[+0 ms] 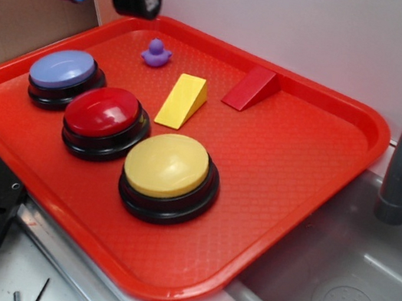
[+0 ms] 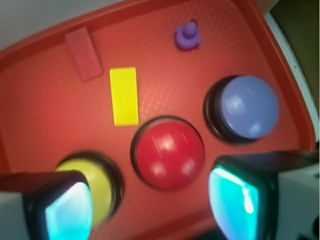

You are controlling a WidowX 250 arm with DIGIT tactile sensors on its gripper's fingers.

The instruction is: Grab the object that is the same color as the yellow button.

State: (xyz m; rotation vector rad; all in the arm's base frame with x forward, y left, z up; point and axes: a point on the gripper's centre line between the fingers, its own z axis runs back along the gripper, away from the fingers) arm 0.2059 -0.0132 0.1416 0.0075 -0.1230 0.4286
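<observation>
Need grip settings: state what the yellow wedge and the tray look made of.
Yellow wedge: likely hard plastic, smooth, flat even-coloured faces with crisp edges. Tray: likely moulded plastic, pebbled diamond-textured surface with a raised rounded rim.

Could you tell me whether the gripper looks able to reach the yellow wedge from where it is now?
Probably yes. The gripper hovers open above the tray, and the yellow wedge lies uncovered, apart from the red wedge and red button.
</observation>
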